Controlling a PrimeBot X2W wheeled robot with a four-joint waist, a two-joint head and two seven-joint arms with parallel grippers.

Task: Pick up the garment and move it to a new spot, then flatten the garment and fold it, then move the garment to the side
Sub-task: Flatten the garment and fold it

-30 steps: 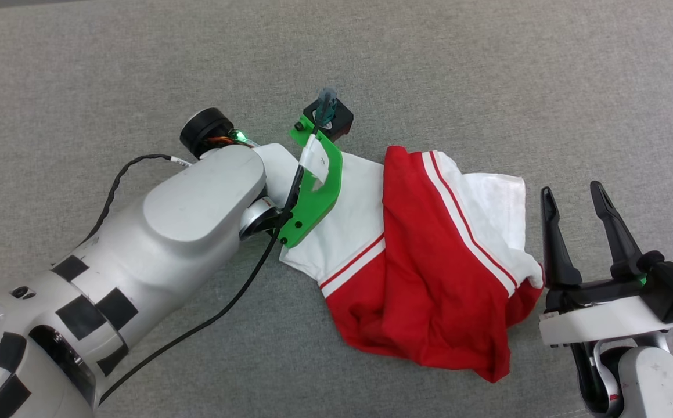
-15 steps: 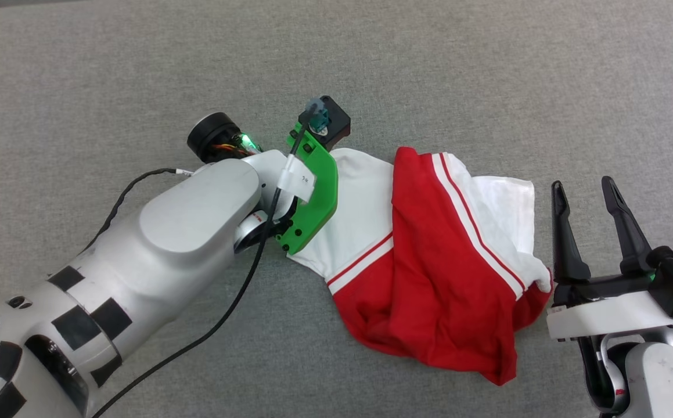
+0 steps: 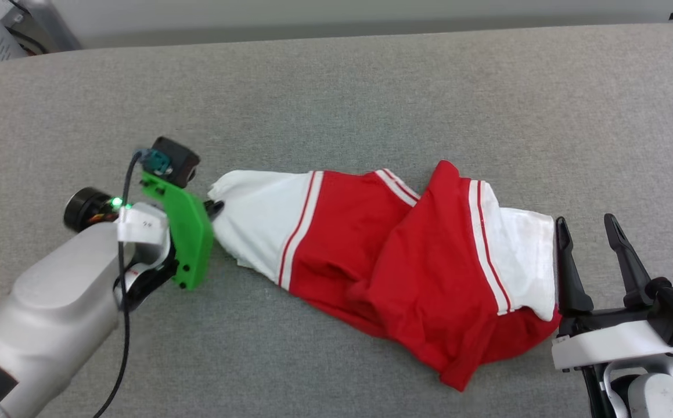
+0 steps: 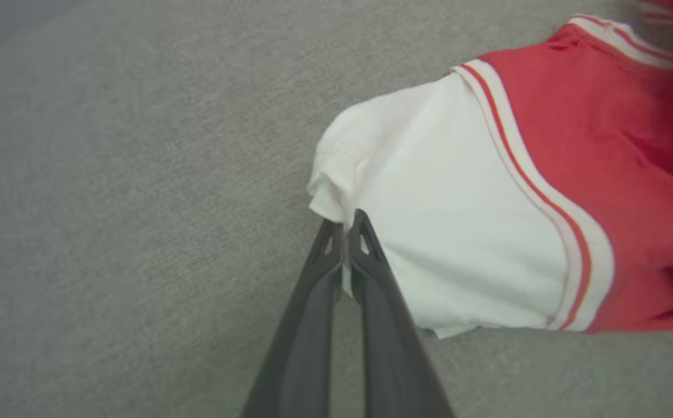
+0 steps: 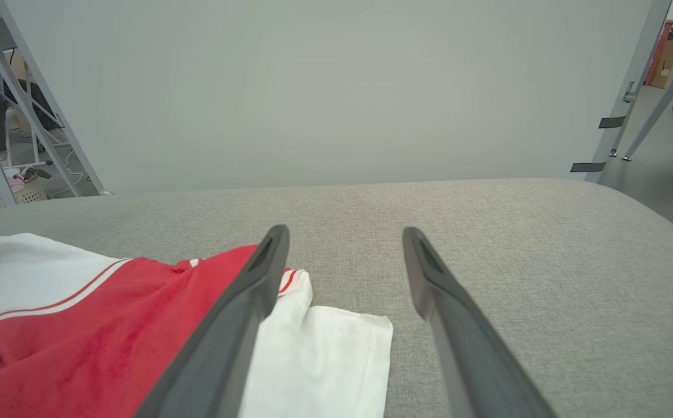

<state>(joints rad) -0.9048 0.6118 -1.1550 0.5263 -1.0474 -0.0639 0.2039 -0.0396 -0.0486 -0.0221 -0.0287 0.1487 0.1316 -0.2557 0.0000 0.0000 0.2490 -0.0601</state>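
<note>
Covering the scene, the grey fabric counter (image 3: 336, 87) carries the garment (image 3: 406, 261), which lies crumpled across its middle, stretched from my left side to my right. The red body is bunched in loose folds at the centre. One white sleeve (image 4: 441, 203) with red-and-white trim points toward my left arm, and another white section lies at the right end. My left fingers (image 4: 355, 238) are pressed together, pinching the outer edge of the white sleeve. My right fingers (image 3: 564, 244) are spread and grip nothing. They stand just beside the garment's right white edge, and I cannot tell whether they touch it.
</note>
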